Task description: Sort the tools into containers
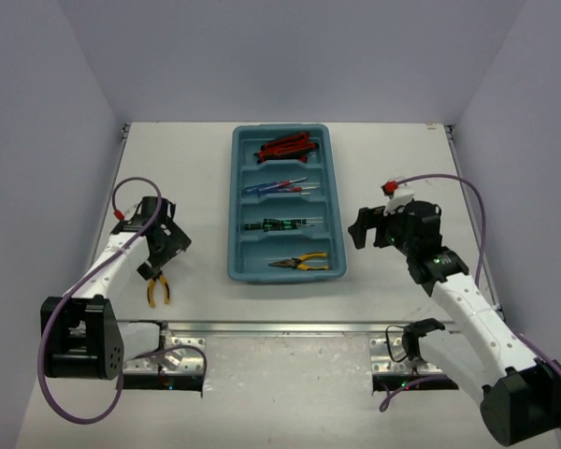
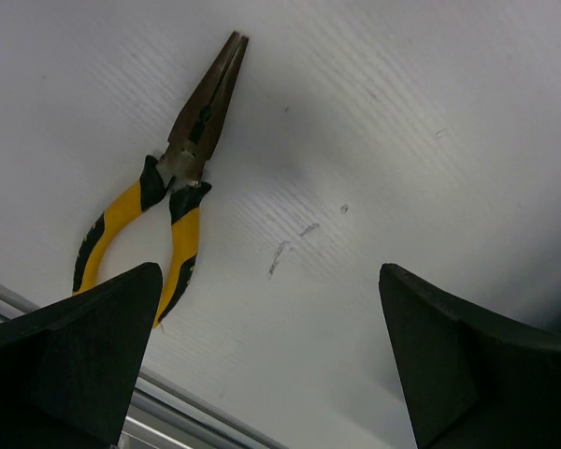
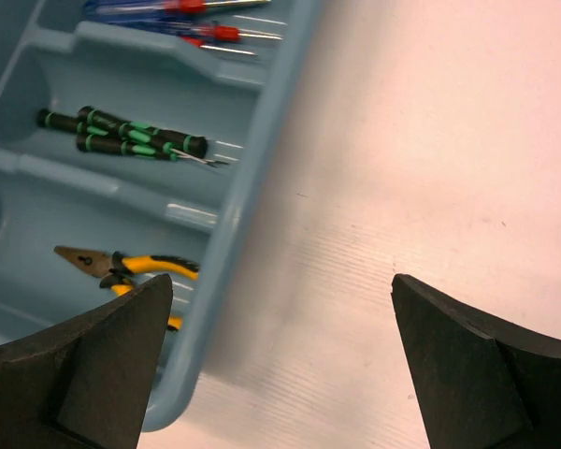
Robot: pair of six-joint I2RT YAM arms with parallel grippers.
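Left gripper [image 2: 269,299] hung open and empty over the 1 loose pliers [image 2: 182,173], upper left of its wrist view. Right gripper [image 3: 280,295] was open too. Next move looked like drop, pinch, carry to the tray [image 3: 248,192].

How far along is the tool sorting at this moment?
Done: utility knives, blue and red screwdrivers, black-green screwdrivers and one pliers each occupy a tray compartment. In hand: nothing; left gripper and right gripper stand open, empty. Left: loose pliers on the table by the left gripper.
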